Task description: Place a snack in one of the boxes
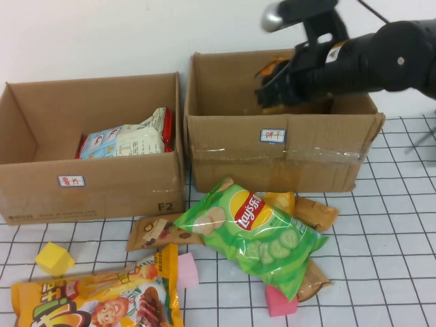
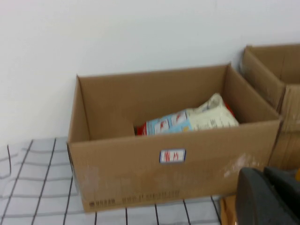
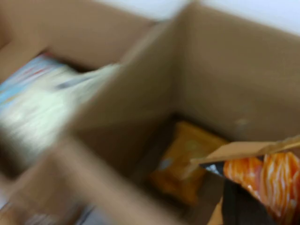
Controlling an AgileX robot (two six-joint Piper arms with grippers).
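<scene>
A: Right gripper (image 1: 267, 92)? Closed on an orange snack packet (image 3: 262, 180), hanging above the taller box (image 1: 279, 153) near the tabletop's far edge, likely for a drop.
B: Packet's long axis?
A: Can't tell, mostly hidden. Left gripper (image 2: 267, 199) shut, empty, before the shorter box (image 2: 173, 159).

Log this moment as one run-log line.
right gripper: shut on orange snack pack, over taller box | left gripper: shut, moving slowly near shorter box
</scene>
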